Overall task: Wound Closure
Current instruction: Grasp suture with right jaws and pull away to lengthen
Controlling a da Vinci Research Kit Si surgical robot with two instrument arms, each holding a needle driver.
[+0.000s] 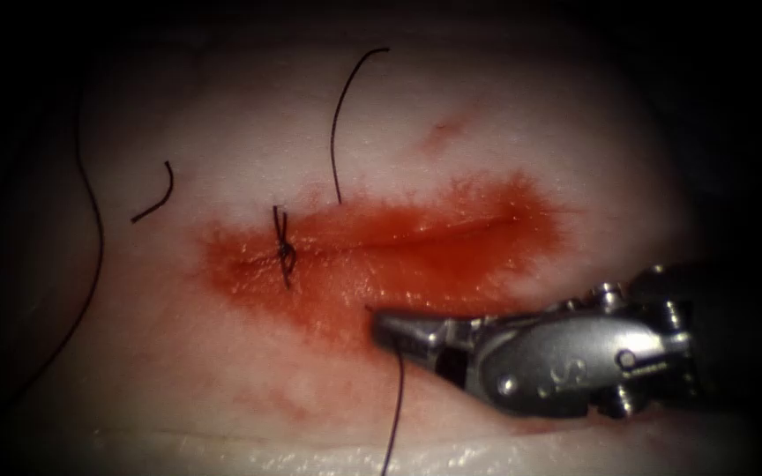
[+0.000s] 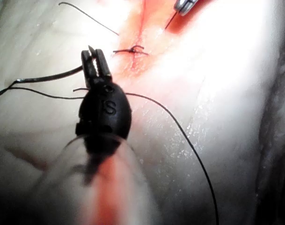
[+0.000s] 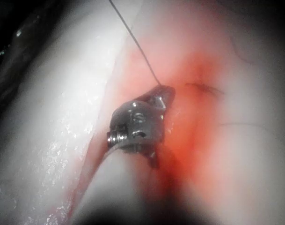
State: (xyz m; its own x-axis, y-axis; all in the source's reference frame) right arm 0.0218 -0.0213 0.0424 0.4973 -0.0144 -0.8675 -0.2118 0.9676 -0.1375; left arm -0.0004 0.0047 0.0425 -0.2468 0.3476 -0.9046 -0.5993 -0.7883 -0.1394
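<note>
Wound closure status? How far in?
Done: one knot tied near the cut's left end. In hand: right tool shut on thread below the cut; left tool grips the curved needle. Left: the thread passed across the cut right of the knot lies untied.

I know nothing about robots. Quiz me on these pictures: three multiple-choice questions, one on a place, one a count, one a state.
1. Where on the cut is the knotted stitch? A at its right end; B toward its left end; C off the cut.
2. How many knotted stitches cross the cut? A one; B three; C five.
3. The right tool's jaws are: A wide open; B shut on a needle; C shut on the thread.
Answers: B, the knot sits left of the cut's middle; A, one knot shows; C, thread hangs from the closed tip.
</note>
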